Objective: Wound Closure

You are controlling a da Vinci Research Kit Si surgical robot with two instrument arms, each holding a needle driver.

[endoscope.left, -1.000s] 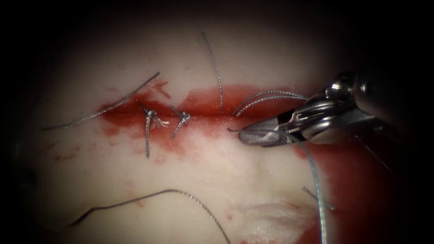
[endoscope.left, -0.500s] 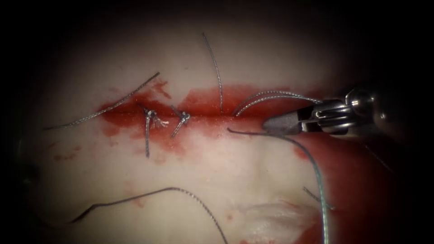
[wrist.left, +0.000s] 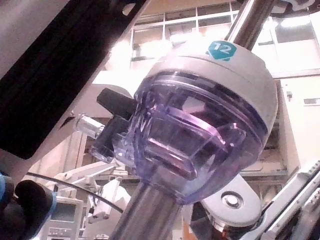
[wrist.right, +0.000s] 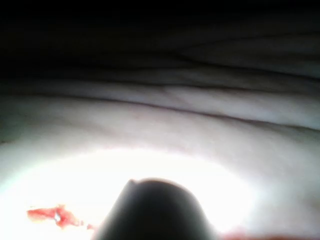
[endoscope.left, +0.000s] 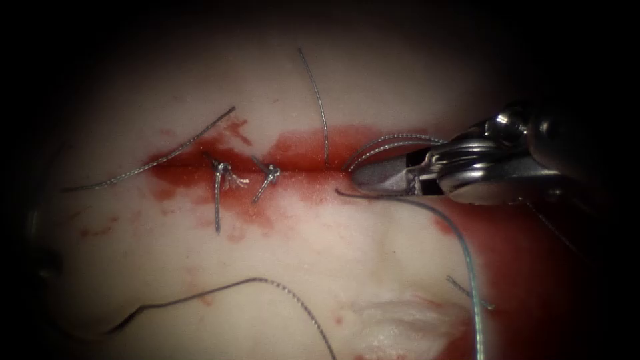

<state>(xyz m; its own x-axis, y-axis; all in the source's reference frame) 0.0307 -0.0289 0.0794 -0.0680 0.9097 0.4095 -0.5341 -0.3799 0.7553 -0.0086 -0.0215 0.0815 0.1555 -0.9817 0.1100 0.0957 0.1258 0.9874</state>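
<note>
Cut (endoscope.left: 313, 172) runs across the tissue (endoscope.left: 373, 267), ringed by red fluid (endoscope.left: 307, 143), with two knots (endoscope.left: 222, 168) on its left stretch. The right tool (endoscope.left: 360, 177) has its jaws pressed together, tip at the cut's right part, where two thread loops (endoscope.left: 400, 140) rise; a grip on them cannot be told. Its shaft comes in from the right. A thin dark curve just below the tip, the loose end of a thread, lies on the tissue.

Tissue (endoscope.left: 200, 253) carries red fluid (endoscope.left: 307, 143), loose thread ends (endoscope.left: 227, 288)
</note>
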